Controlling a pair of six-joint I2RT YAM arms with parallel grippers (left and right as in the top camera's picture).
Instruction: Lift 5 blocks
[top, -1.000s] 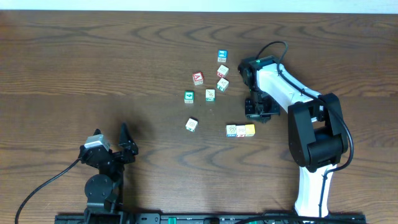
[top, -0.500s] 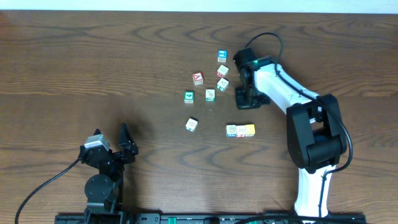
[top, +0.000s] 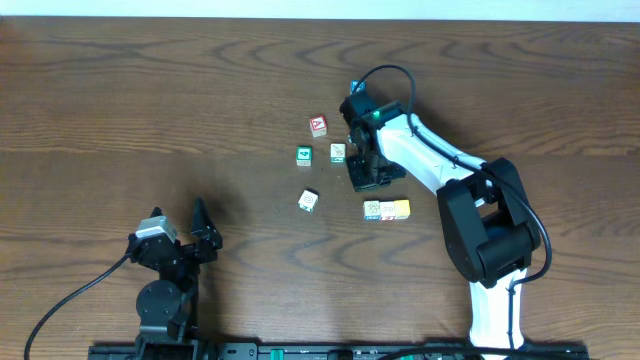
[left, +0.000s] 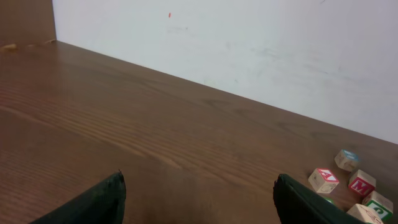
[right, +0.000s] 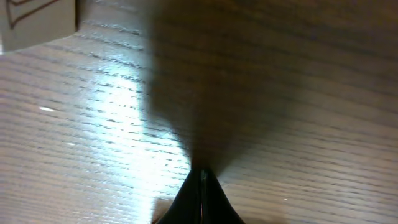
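Small alphabet blocks lie scattered mid-table. A cream block (top: 308, 200) sits alone, and a cream one with a green picture (top: 338, 152) lies beside a green-faced cube (top: 304, 155). A yellow-faced block (top: 401, 208) ends a short row with two cream blocks (top: 372, 209). My right gripper (top: 362, 182) is shut and empty, low over the wood between that row and the upper cluster; its arm hides other blocks there. In the right wrist view the shut fingertips (right: 202, 186) point at bare wood, with a cream block (right: 37, 22) at top left. My left gripper (top: 200, 235) stands open, empty, far from them.
A red-faced cube (top: 318, 125) lies at the cluster's upper left, and a blue-faced cube (top: 355, 88) peeks out behind the right arm. The left wrist view shows the open left gripper (left: 199, 193) over bare table, cubes (left: 324, 180) at far right, and a white wall behind.
The right arm has swung left, from beside the yellow-ended row to over the upper cluster, its gripper still shut. The left arm has not moved.
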